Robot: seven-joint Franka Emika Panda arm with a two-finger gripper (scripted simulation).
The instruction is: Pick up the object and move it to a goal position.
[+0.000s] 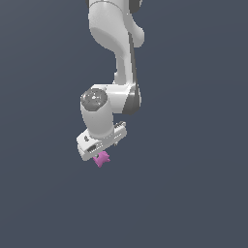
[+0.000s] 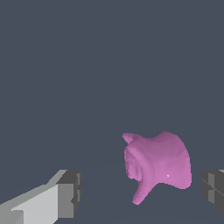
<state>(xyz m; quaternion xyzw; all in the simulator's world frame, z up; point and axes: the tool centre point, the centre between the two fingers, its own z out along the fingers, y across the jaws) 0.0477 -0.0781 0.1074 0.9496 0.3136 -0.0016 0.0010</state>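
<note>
The object (image 2: 159,168) is a small magenta-pink lump with short pointed bumps. In the wrist view it sits between my two dark finger pads (image 2: 70,192), nearer to one pad than to the other, with a gap showing on both sides. My gripper (image 2: 140,191) is open around it. In the exterior view the object (image 1: 101,159) shows just under the white hand of my gripper (image 1: 100,154), which hangs tilted from the arm. The fingers themselves are hard to make out there.
The white arm (image 1: 121,48) comes down from above in the exterior view. Around it there is only a plain dark blue-grey ground (image 1: 193,193).
</note>
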